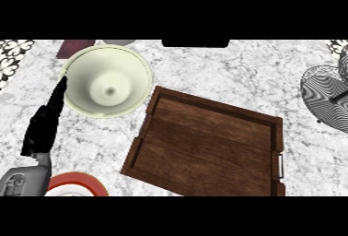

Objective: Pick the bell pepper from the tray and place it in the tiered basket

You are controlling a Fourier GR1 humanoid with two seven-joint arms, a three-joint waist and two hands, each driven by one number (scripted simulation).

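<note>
- Nearest the camera, at the lower left of the frame, is the grey left forearm with its black left hand point(42, 129). The fingers run straight up toward the upper right, the tips reaching just beside the rim of the cream bowl point(107, 82). The hand is extended, fingers unbent, and holds nothing.
- A red-rimmed plate point(76, 180) sits at the lower left edge, just beside the forearm.
- The wooden tray point(204, 143) lies at centre to lower right of the frame. Its visible floor carries no bell pepper.
- The wire tiered basket point(326, 94) shows only in part at the right edge. No pepper can be made out in the part that shows; the rest is cut off.
- The bell pepper is not visible anywhere in the frame; its location cannot be determined.
- The right hand is out of view.
- Judgement: the pick appears done, since the tray is bare. Placement can be neither confirmed nor ruled out.
</note>
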